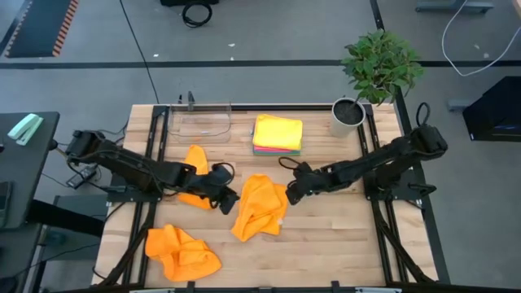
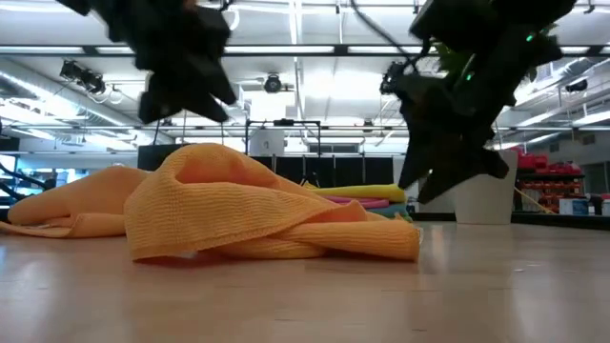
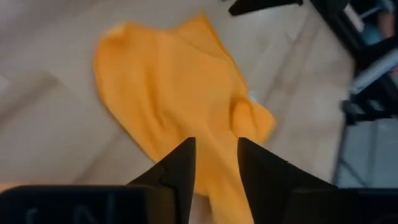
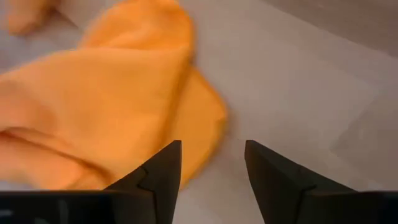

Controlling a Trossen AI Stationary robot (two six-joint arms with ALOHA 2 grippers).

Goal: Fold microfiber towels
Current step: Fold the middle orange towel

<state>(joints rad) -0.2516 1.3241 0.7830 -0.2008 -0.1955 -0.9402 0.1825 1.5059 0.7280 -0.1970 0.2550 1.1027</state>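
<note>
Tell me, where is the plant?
In the high view, the plant stands in a white pot at the table's far right corner, right of the towel stack.

Grey floor point(image 1: 269, 32), ceiling striplights point(image 2: 286, 50)

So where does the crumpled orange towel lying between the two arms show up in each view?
High view: the middle towel, below table centre, between both tools.
Low view: the big orange heap in the foreground.
Left wrist view: it fills the centre, beyond the left tool.
Right wrist view: it covers the picture's left half, beside the right tool.
Shared landmark: the folded stack, seen behind the heap in the low view; neither wrist view shows it.
</note>
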